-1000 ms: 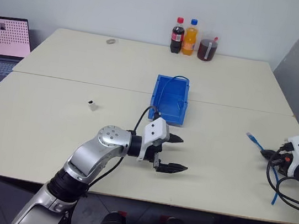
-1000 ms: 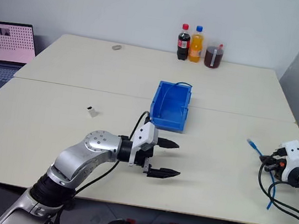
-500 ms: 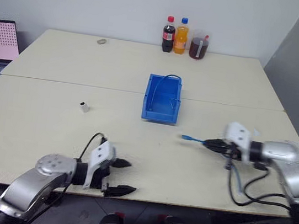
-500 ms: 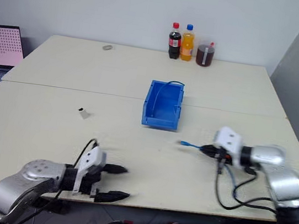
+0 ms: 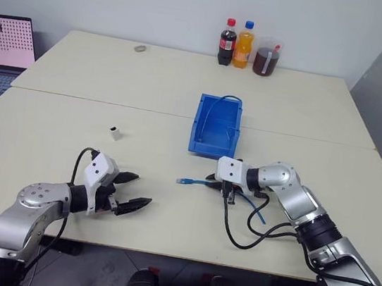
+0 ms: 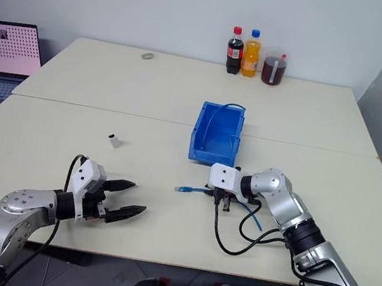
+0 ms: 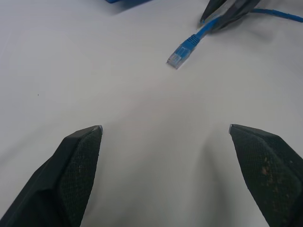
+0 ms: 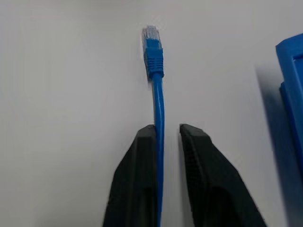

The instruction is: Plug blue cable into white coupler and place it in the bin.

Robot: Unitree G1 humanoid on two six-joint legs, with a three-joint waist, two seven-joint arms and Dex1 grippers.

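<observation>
Right end effector point(image 6: 207, 190) has the blue cable point(image 8: 157, 101) between slightly parted fingers, mid-bench by the bin point(image 5: 216, 127). Left end effector point(image 5: 134, 191) gapes wide — empty. Cable looks light, floppy — best gripped behind its plug.

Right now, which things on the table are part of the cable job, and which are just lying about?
Part of the job:
- blue cable, plug end on the table beyond the fingers of the right claw
- white coupler
- bin
- left claw, open

Lying about:
- three drinks
- small grey ring
- laptop
- second blue cable in the bin
</observation>
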